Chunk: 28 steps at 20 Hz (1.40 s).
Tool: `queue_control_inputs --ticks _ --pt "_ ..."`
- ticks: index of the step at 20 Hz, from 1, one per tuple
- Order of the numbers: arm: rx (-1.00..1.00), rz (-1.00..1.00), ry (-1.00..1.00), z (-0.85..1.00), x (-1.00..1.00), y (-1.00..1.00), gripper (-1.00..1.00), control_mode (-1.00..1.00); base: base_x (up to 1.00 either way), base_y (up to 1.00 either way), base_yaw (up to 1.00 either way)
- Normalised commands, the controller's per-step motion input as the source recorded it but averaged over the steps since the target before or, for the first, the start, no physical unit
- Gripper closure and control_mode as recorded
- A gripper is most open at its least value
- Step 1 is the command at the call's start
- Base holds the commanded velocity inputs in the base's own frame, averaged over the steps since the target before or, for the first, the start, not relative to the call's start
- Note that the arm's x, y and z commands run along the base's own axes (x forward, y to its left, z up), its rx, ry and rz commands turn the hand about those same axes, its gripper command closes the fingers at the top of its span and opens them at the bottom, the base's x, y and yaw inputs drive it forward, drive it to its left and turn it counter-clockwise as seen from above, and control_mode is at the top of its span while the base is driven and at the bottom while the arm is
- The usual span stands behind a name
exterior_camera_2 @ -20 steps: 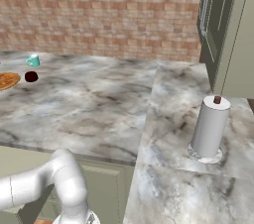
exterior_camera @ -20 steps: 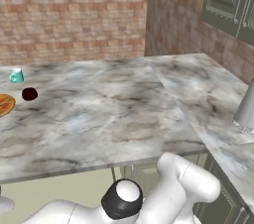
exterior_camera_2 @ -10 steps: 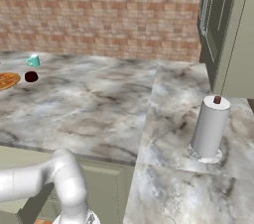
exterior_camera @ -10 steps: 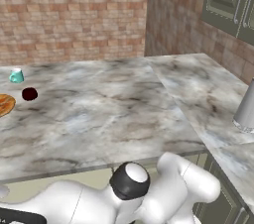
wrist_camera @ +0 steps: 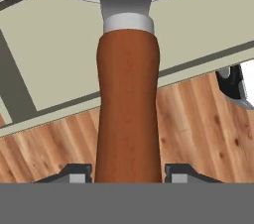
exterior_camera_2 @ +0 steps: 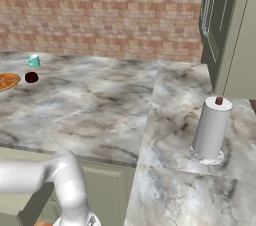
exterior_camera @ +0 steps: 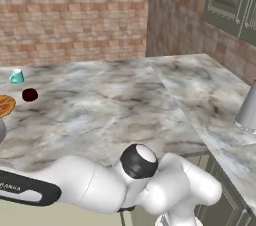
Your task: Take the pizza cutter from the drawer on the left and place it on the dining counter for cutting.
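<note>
The pincer (wrist_camera: pixel 127 171) grips the pizza cutter (wrist_camera: pixel 128 114) low on its handle, lifted clear of the drawer.

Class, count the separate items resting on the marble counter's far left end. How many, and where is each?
3: a small teal cup nearest the brick wall, a dark red ball just in front of it, and an orange pizza at the left edge, partly cut off. More may lie beyond.

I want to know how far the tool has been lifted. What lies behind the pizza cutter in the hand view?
Behind the pizza cutter lie a pale beige-green panel with dark seams and, lower, wooden floor. The handle and round blade cover whatever sits directly behind them.
</note>
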Motion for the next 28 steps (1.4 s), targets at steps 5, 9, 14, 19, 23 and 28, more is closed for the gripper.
queue_control_inputs --ticks 5,9,14,19,23,28 --pt "-0.03 -0.01 0.00 0.37 0.40 -0.70 1.00 -1.00 0.00 0.00 0.00" --pt "-0.02 -0.06 0.02 0.15 0.55 -0.87 1.00 -1.00 0.00 0.00 0.00" --pt "-0.03 -0.13 0.08 0.01 0.46 -0.76 1.00 -1.00 0.00 0.00 0.00" --pt "-0.04 -0.05 0.02 0.00 0.35 -0.66 1.00 -1.00 0.00 0.00 0.00" --pt "-0.04 0.00 0.00 0.00 0.23 -0.69 1.00 -1.00 0.00 0.00 0.00" --pt "0.00 0.00 0.00 -0.02 0.19 -0.76 1.00 -1.00 0.00 0.00 0.00"
